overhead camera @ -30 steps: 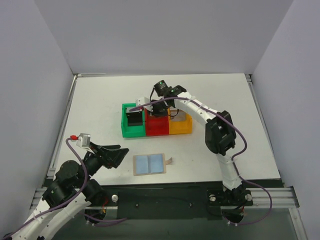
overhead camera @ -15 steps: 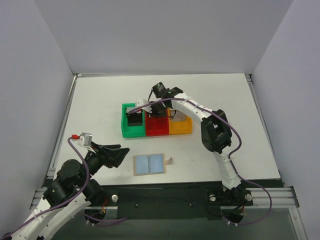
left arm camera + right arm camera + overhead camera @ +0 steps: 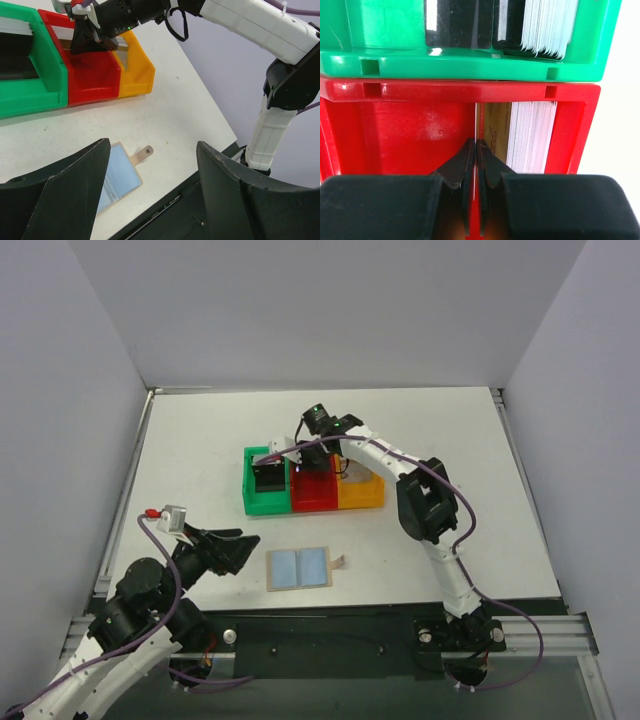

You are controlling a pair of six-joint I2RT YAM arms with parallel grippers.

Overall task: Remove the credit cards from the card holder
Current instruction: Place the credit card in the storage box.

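pinching card [image 3: 476,120] edge-on at red bin [image 3: 395,125]: right jaws | left jaws wide, empty, near card holder [image 3: 299,567]

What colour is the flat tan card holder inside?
Card holder: light blue; best in top external view.

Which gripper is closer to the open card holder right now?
Left. The left gripper sits open just left of the card holder; the right gripper is farther back over the red bin, pinching a card.

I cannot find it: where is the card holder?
In the top view, the card holder lies open between the red bin and the near edge of the table.
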